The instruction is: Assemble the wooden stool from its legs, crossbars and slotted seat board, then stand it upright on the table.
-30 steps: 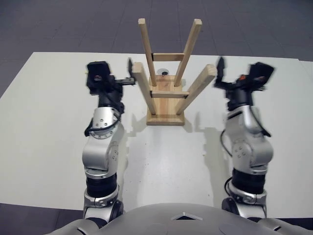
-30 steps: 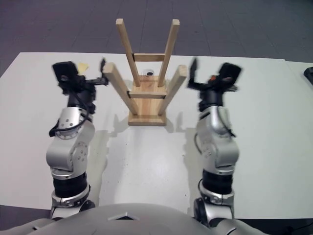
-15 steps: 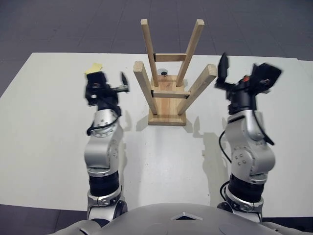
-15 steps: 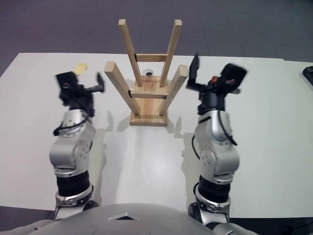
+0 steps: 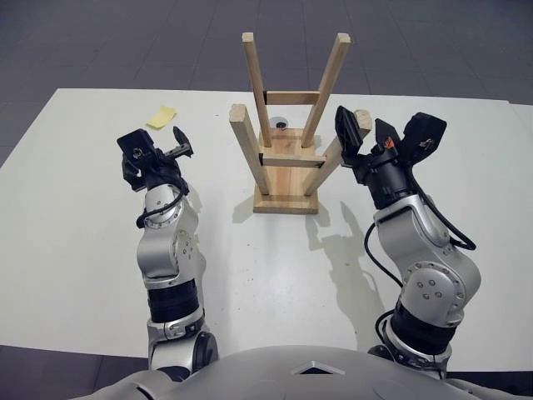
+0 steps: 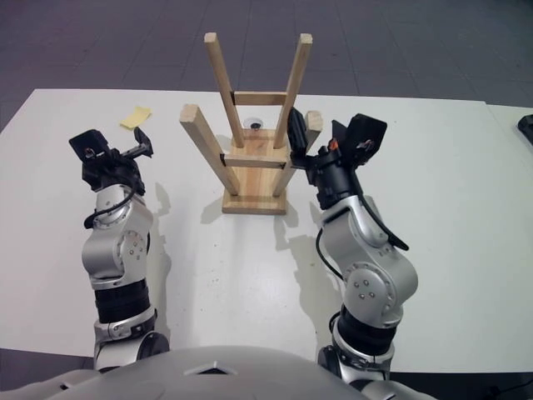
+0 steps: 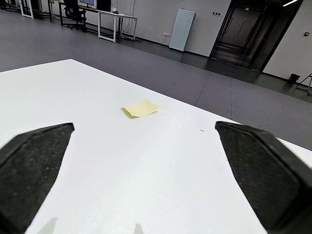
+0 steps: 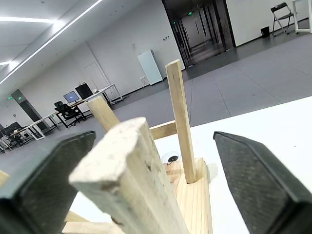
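bracketing a stool leg (image 8: 130,165), right gripper (image 5: 363,125) spread apart.

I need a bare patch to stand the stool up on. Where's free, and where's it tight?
The table is bare on the near side of the stool and outward of the left gripper and right gripper. A yellow note lies far left. Tight: the open right gripper straddles the stool's near right leg.
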Robot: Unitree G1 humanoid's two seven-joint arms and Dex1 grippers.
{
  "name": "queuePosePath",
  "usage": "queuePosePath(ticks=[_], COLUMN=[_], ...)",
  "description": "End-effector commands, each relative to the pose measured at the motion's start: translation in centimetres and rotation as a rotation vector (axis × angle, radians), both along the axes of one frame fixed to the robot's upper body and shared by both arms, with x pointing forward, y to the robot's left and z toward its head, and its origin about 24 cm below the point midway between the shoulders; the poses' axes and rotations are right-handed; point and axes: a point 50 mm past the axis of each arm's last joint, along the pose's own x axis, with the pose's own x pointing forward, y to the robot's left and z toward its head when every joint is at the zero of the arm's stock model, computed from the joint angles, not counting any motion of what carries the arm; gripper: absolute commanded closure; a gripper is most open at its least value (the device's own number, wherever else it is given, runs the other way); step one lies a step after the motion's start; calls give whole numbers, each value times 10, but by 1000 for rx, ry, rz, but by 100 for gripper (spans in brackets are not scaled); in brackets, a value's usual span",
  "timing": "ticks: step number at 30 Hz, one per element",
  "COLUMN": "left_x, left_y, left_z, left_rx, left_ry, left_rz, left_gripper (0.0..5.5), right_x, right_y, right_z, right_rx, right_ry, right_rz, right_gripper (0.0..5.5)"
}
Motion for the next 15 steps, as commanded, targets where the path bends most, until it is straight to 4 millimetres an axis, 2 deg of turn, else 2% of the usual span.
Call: queuePosePath(ticks=[1, 10, 13, 15], left_x=[1, 1, 0, 0], left_y=[-8, -8, -8, -9], left_z=[-3, -6, -7, -9], left_rx=[-49, -42, -40, -40], left_ry=[5, 21, 27, 34], left_rz=[-1, 5, 11, 11], left_gripper=[10, 10, 10, 10], right_x=[0, 0, 0, 1], right_y=[-2, -4, -5, -9], right_z=[-5, -10, -14, -20], right_rx=[8, 131, 222, 331], right_ry=[40, 78, 113, 160], right_rz=[-17, -10, -8, -21], right_gripper=[174, 326, 380, 391])
